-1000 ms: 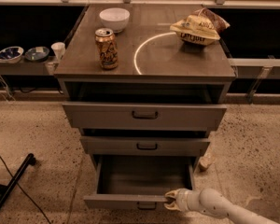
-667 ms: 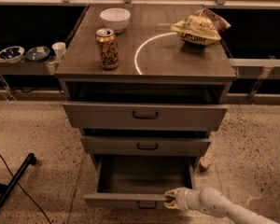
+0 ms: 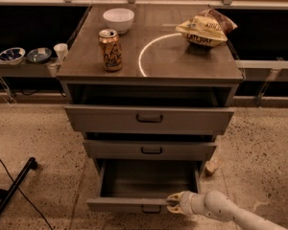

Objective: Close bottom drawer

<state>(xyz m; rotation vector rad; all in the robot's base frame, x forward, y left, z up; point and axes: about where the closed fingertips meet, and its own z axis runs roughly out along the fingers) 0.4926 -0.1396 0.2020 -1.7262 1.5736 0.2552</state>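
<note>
The bottom drawer (image 3: 129, 204) of the grey-brown cabinet stands pulled out, its inside empty, its small dark handle (image 3: 151, 209) at the centre of the front. My gripper (image 3: 173, 202) comes in from the lower right on a white arm and sits against the top edge of the drawer front, just right of the handle.
The middle drawer (image 3: 151, 150) and top drawer (image 3: 150, 119) sit slightly out. On the cabinet top are a can (image 3: 110, 50), a white bowl (image 3: 118, 19) and a chip bag (image 3: 204, 31). A black stand leg (image 3: 12, 190) lies on the floor at left. Small bowls and a cup (image 3: 61, 51) sit on a left shelf.
</note>
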